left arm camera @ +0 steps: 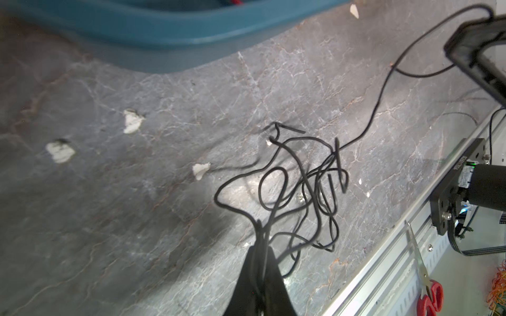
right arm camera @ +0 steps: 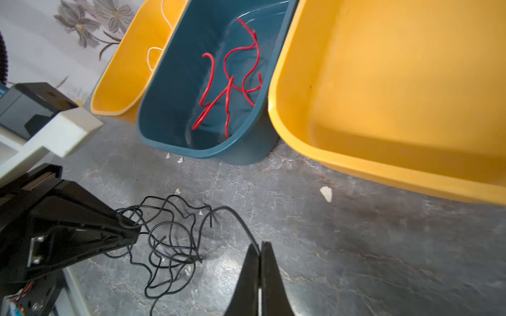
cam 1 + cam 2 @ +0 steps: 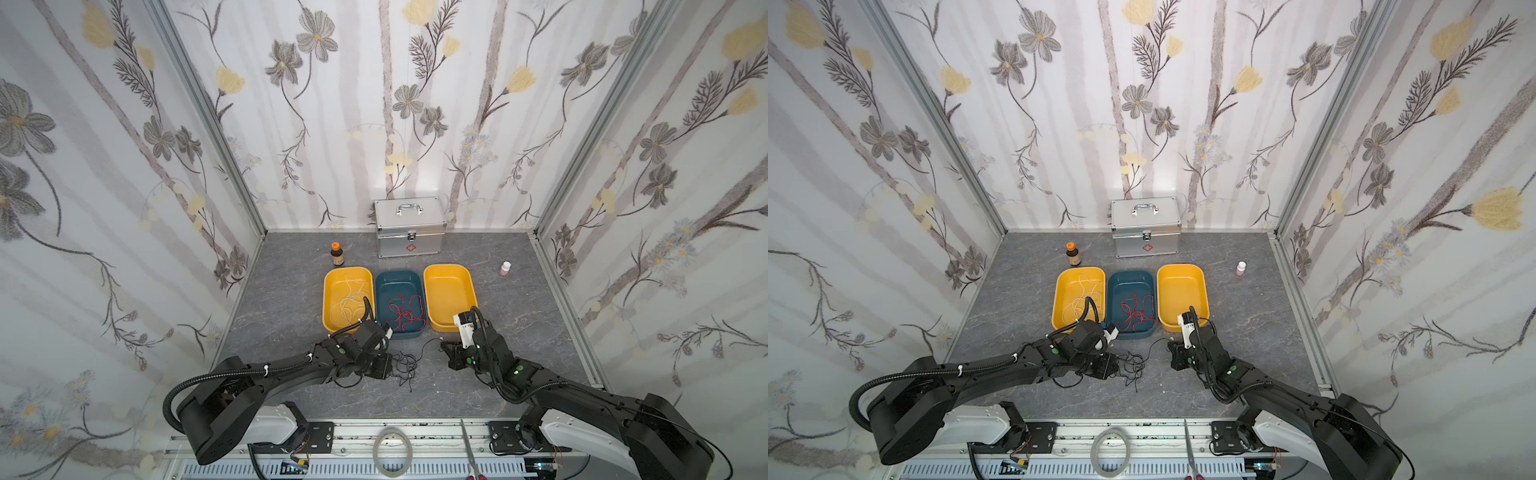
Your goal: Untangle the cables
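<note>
A black tangle of cables (image 3: 405, 365) (image 3: 1134, 365) lies on the grey tabletop in front of the trays. My left gripper (image 3: 384, 368) (image 1: 260, 247) is slightly open around strands at the tangle's (image 1: 301, 186) left side. My right gripper (image 3: 448, 350) (image 2: 261, 245) is shut on one black strand that leads out of the tangle (image 2: 169, 240) to the right. Red cables (image 3: 405, 311) (image 2: 232, 79) lie in the blue tray (image 3: 400, 335). White cables (image 3: 349, 301) (image 2: 153, 54) lie in the left yellow tray (image 3: 328, 291).
The right yellow tray (image 3: 449, 291) holds nothing. Behind the trays stand a metal first-aid case (image 3: 409, 226), a brown bottle (image 3: 337, 254) and a small white bottle (image 3: 505, 268). A tape ring (image 3: 392, 453) and red-handled scissors (image 3: 469, 453) lie on the front rail.
</note>
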